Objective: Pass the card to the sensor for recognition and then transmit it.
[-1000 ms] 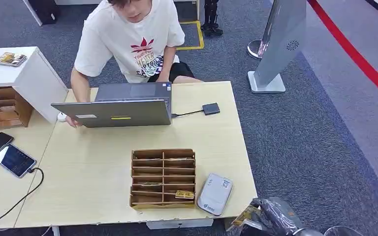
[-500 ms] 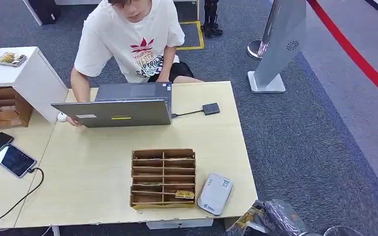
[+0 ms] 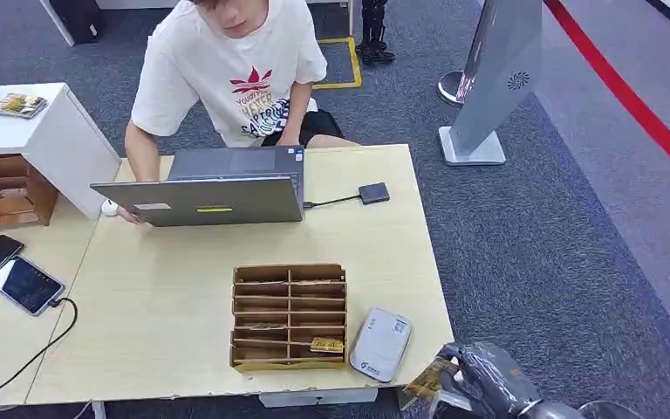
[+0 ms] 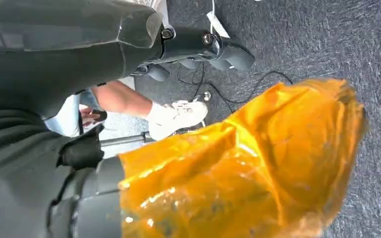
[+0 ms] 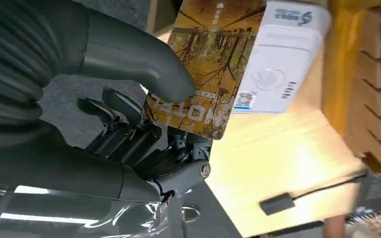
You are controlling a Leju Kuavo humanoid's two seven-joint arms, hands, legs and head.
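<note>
Head view: your right robot hand (image 3: 475, 384) sits at the bottom right of the frame, just off the near right corner of the surface (image 3: 166, 305), wrapped in clear plastic film. It pinches the card (image 3: 425, 381), a yellow-brown rectangle sticking out toward the left, just beside the white sensor (image 3: 381, 344), which lies flat on the surface at lower centre-right. Left of the sensor, touching or nearly so, stands the wooden card rack (image 3: 289, 316) w/ two columns of slots; a card shows in its lower right slot. Upper centre: a grey laptop (image 3: 218, 188) w/ a person in a white T-shirt (image 3: 231, 74) seated behind it, and a small black adapter (image 3: 373, 193) on a cable to the laptop's right. Two phones (image 3: 9, 275) lie at the left edge of the frame. Left wrist view: orange plastic wrap (image 4: 258, 163) covers the lower right of the frame over your left robot hand; can't tell whether its fingers are spread or curled. Grey carpet lies beyond. Right wrist view: the thick grey thumb (image 5: 129, 54) presses the card (image 5: 203, 69) against the darker fingers (image 5: 124, 124); the card, marked HOTEL, sits upper centre, its edge overlapping the sensor (image 5: 278, 54) at upper right, above the pale surface (image 5: 273, 163).
</note>
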